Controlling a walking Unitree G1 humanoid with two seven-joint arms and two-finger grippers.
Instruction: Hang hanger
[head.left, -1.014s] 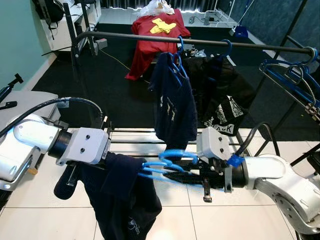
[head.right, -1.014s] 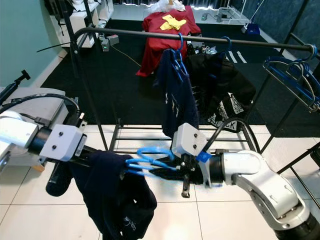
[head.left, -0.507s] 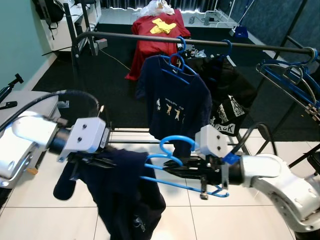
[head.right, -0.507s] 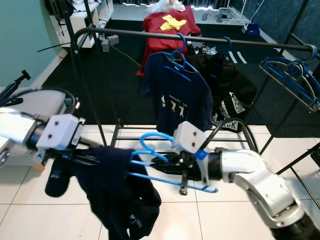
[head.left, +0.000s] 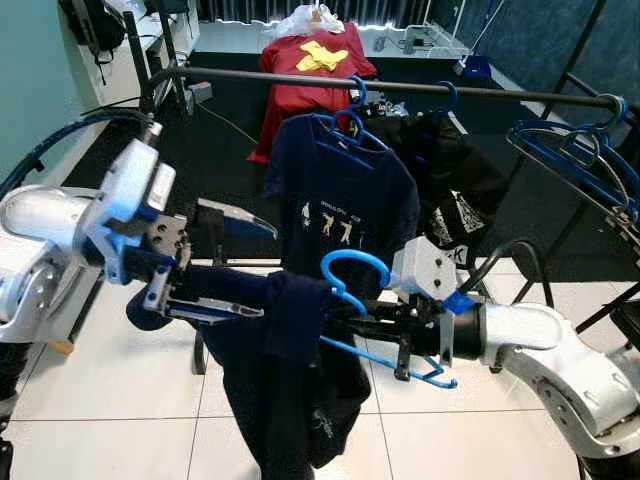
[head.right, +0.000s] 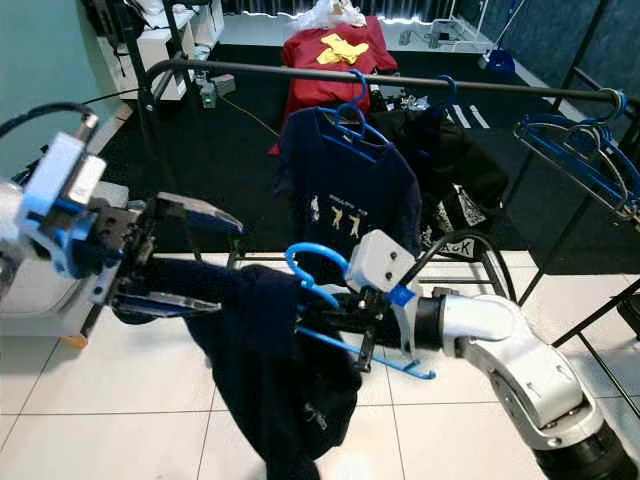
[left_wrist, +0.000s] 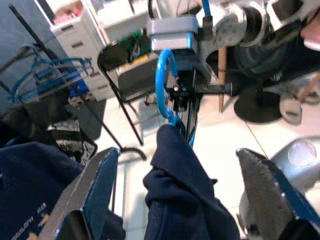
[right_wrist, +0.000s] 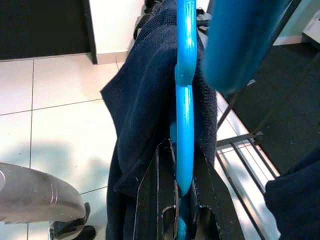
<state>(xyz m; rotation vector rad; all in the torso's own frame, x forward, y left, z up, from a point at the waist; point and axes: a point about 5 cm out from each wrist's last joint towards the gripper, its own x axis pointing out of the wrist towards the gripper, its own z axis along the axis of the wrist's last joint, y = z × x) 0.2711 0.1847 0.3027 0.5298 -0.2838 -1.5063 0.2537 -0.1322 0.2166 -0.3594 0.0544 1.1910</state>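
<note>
A blue plastic hanger sits inside a dark navy garment that hangs limp below it over the tiled floor. My right gripper is shut on the hanger's upper arm; the right wrist view has the black fingers clamped on the blue bar with cloth around it. My left gripper stands wide open at the garment's left, with a sleeve lying between its fingers. The black clothes rail runs across behind, above the hanger.
On the rail hang a navy printed T-shirt on a blue hanger and a black garment. Several empty blue hangers hang on a rack at the right. A red shirt lies further back. Rack feet cross the floor.
My left gripper has let go of the garment, opened wide and risen. The garment now hangs from the hanger in my right gripper, which has shifted slightly left.
</note>
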